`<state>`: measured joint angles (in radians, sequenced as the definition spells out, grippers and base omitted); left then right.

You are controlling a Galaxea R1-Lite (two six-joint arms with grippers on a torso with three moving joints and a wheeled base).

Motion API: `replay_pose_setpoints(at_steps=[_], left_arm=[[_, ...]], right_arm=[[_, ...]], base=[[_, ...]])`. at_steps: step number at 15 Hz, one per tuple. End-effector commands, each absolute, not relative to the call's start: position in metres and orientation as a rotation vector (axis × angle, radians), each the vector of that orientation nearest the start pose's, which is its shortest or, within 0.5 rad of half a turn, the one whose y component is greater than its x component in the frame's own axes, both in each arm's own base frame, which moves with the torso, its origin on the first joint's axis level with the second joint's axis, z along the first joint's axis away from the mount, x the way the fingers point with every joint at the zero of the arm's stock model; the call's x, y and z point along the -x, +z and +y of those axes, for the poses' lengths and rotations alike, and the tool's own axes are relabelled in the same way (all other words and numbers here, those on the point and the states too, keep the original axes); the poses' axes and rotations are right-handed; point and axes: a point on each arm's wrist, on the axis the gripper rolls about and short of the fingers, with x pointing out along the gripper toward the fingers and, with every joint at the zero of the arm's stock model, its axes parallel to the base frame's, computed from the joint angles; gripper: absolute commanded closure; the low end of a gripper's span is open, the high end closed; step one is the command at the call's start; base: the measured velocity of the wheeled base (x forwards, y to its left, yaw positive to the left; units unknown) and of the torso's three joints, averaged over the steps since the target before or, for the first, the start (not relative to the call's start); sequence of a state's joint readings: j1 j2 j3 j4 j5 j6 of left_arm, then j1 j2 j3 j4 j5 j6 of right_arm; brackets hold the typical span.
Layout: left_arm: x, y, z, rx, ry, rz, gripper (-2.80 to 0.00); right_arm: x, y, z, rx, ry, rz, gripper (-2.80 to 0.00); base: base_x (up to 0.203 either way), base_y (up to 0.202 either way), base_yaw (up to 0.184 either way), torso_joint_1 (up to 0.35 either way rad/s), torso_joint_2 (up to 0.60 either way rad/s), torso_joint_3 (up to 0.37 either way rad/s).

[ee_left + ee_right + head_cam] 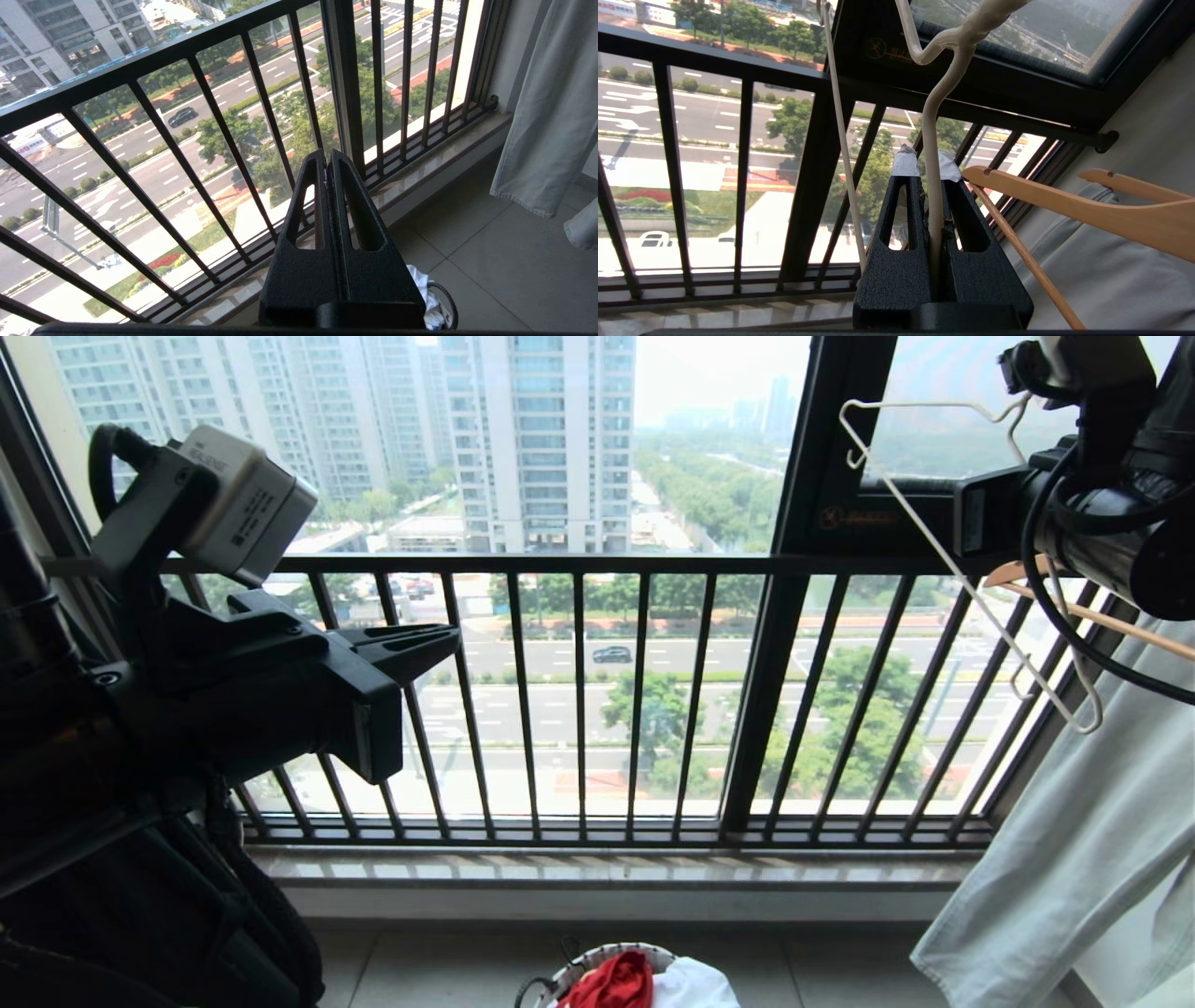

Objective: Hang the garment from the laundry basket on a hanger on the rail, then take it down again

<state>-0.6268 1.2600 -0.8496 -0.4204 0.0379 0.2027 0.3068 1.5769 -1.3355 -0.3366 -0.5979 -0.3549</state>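
White wire hanger (943, 555), clamped in the right hand (930, 186), slants downward; left hand (327, 161) clenched empty.

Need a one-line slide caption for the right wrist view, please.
Right gripper shut on the white wire hanger beside a wooden hanger, black window railing behind.

My left gripper (439, 649) is textured black plastic with slotted triangular fingers; a grey camera box (247, 504) sits above it. My right gripper (930, 175) matches, grey tape on its fingertips, black cables looping behind.
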Motion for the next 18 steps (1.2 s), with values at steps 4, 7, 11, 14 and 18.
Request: replay_pose_setpoints(at_steps=[4, 7, 11, 14, 18], left_arm=[[-0.164, 0.286, -0.118, -0.195, -0.586, -0.070, 0.00], [-0.166, 0.285, -0.119, -0.196, -0.588, -0.066, 0.00], [-0.165, 0.285, -0.118, -0.195, -0.588, -0.068, 0.00], [-0.153, 0.288, -0.112, -0.215, -0.593, -0.099, 0.00], [-0.141, 0.288, -0.116, -0.233, -0.668, -0.128, 0.00]], right_arm=[[-0.272, 0.350, 0.073, 0.307, -0.306, -0.048, -2.80], [-0.256, 0.358, 0.069, 0.308, -0.309, -0.069, -2.80], [-0.196, 0.373, 0.059, 0.267, -0.276, -0.132, -2.80], [-0.126, 0.388, 0.041, 0.197, -0.254, -0.234, -2.80], [-0.036, 0.387, 0.002, 0.158, -0.236, -0.309, -2.80]], base=[[0.000, 0.000, 0.000, 0.000, 0.00, 0.000], [0.000, 0.000, 0.000, 0.000, 0.00, 0.000], [0.000, 0.000, 0.000, 0.000, 0.00, 0.000], [0.000, 0.000, 0.000, 0.000, 0.00, 0.000], [0.000, 0.000, 0.000, 0.000, 0.00, 0.000]])
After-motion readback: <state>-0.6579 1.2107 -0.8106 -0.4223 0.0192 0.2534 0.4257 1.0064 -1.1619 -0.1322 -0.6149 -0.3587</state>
